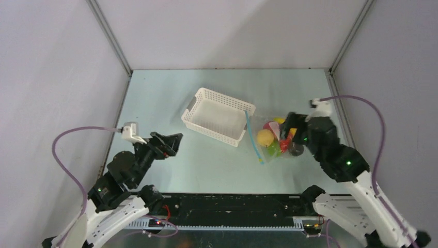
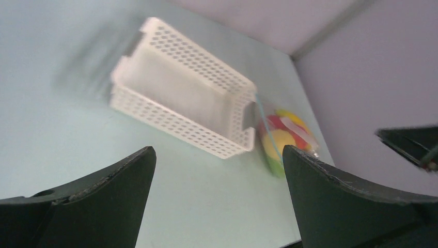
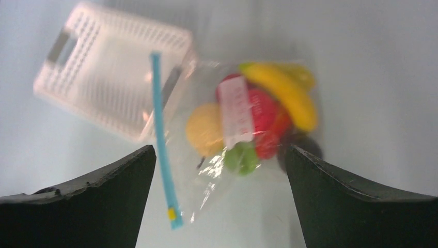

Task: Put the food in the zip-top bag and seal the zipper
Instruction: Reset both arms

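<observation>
The zip-top bag (image 1: pixel 269 149) lies flat on the table just right of the basket, and also shows in the right wrist view (image 3: pixel 222 175). The food is inside it: a yellow banana (image 3: pixel 283 94), red apples (image 3: pixel 262 116), a yellow lemon (image 3: pixel 204 129), a green piece (image 3: pixel 241 158) and a dark round piece. The zipper (image 3: pixel 161 139) runs as one straight blue strip along the bag's left edge, with a small yellow tab at its near end. My right gripper (image 1: pixel 290 129) is open above the bag's right side, holding nothing. My left gripper (image 1: pixel 174 140) is open and empty, far left of the bag.
A white slotted basket (image 1: pixel 192 120) stands empty at mid-table, its right end touching the bag's zipper edge; it also shows in the left wrist view (image 2: pixel 155 113). Grey walls enclose the table on the left, right and back.
</observation>
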Available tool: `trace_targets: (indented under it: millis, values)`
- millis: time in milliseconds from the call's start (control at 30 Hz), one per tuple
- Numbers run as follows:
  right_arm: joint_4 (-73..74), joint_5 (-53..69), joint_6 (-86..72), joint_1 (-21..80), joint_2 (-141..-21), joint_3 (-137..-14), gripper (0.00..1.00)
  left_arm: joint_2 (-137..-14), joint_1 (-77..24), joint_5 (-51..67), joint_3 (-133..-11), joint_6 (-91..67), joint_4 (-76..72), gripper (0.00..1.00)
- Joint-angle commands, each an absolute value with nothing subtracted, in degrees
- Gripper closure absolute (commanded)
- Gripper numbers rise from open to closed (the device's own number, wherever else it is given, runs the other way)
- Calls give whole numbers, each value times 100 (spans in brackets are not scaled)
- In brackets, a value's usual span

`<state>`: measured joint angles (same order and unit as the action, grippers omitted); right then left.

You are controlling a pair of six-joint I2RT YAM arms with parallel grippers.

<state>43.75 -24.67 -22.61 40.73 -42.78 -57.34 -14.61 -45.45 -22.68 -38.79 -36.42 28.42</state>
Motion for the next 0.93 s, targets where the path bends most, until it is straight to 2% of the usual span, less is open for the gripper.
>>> trace_targets:
  millis: [0,67,200,333,433,500,900]
  values:
    - [4420,-1347,-2699,2125,-4150,-5991,1,-2194,-4517,-4297,-4946,-4979,4918,0]
    - [4566,-1102,-2558,1080,-4232,-6060,1,-2619,-4518,-4699,-5427,-5310,5597,0]
    - [4953,-1412,-2449,213,-4293,-6191,1,-3378,-4479,-5053,-6050,-5666,6341,0]
    - [4954,-1972,-2080,55,-4110,-6174,0,-3626,-4075,-4934,-6097,-5561,6180,0]
    - [4954,-2128,-2068,51,-4048,-6165,1,-3457,-3370,-3890,-5930,-4986,5442,0]
    - [4946,-2111,-2058,52,-4049,-6140,1,-3349,-3177,-3642,-5875,-4890,5332,0]
    - [4639,-2207,-1900,49,-3712,-5801,1,-3198,-3120,-3473,-5577,-4889,5432,0]
